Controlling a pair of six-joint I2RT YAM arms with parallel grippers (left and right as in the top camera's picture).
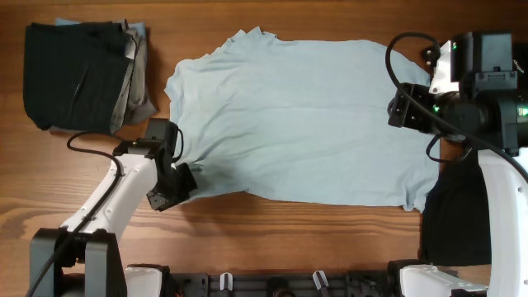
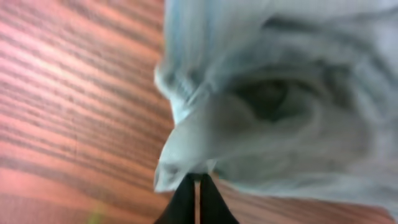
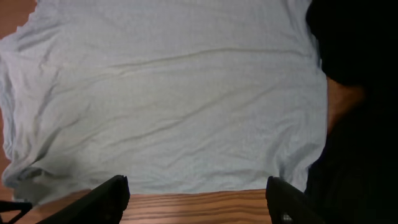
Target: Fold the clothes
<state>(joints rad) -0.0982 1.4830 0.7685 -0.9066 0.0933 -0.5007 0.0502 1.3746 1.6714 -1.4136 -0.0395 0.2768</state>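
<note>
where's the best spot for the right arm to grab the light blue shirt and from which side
Likely the hem corner of the light-blue T-shirt nearest the robot, approached from the table strip beyond the hem: the fabric lies flat there, its free edge exposed, so jaws can pinch it.

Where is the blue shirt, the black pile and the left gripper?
blue shirt (image 1: 297, 115): overhead view, middle of its body.
black pile (image 1: 70, 74): overhead view, top of the folded stack.
left gripper (image 2: 198, 182): left wrist view, between its shut fingertips, pinching the shirt's edge.
</note>
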